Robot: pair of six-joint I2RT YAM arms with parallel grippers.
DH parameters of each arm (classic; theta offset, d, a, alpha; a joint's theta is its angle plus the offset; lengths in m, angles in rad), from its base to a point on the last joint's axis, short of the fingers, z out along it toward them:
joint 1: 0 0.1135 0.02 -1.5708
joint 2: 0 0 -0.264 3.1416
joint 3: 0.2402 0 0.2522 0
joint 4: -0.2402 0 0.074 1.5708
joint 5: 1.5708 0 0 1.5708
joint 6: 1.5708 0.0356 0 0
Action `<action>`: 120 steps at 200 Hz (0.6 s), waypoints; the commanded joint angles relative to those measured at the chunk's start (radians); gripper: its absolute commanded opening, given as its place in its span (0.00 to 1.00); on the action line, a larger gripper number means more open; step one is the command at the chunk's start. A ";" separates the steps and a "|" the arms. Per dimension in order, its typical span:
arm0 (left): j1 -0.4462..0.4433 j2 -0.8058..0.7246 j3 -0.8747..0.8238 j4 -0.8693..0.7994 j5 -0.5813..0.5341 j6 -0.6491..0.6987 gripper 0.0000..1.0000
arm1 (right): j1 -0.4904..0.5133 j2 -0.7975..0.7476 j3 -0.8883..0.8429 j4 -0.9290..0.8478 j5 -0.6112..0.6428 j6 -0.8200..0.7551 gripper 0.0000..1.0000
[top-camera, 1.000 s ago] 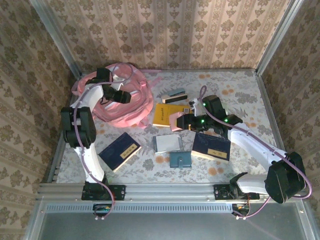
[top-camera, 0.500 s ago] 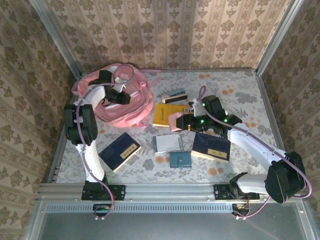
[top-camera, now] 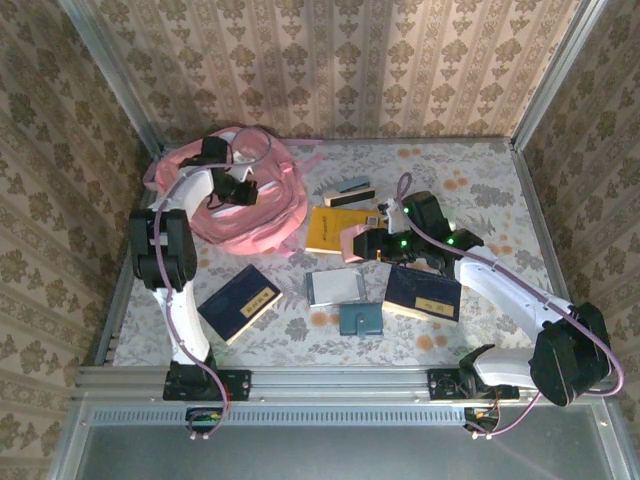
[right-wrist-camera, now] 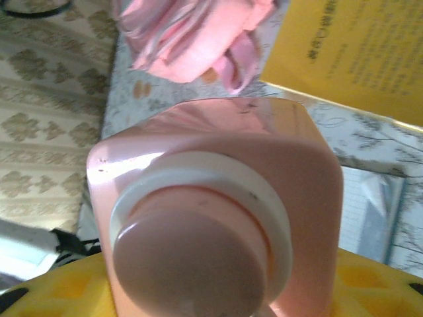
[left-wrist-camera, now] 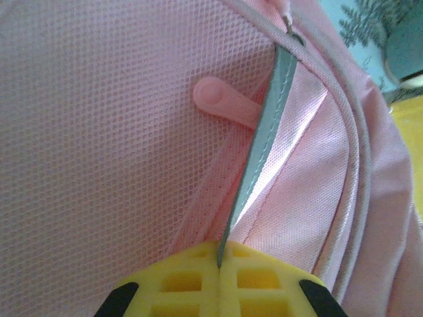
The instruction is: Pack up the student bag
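Left wrist view: left gripper clamped on the grey zip pull of the student bag, left of the yellow book; pink container held by right gripper. Unzipping judged in hand; steady pull along zip required.

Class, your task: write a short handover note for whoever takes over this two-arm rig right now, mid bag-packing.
Left gripper: jaws shut on a grey strip of the student bag, which lies at the table's far left.
Right gripper: shut on a pink container, near the table's centre.
Loose on the table: yellow book, left blue book, right blue book, grey notebook, teal case.
Done: both grips taken.
Left: probably open the bag, put in the container, then the loose items.
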 commanded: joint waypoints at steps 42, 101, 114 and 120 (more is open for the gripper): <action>0.076 -0.254 0.153 0.036 0.068 -0.258 0.00 | 0.009 -0.077 0.046 -0.015 0.103 -0.009 0.15; 0.117 -0.321 0.176 0.102 0.167 -0.470 0.00 | 0.041 0.020 0.146 0.082 -0.020 0.084 0.16; 0.125 -0.328 0.176 0.130 0.194 -0.519 0.00 | 0.054 0.060 0.183 0.103 -0.024 0.109 0.16; 0.126 -0.331 0.177 0.141 0.205 -0.535 0.00 | 0.058 0.082 0.201 0.120 -0.027 0.126 0.16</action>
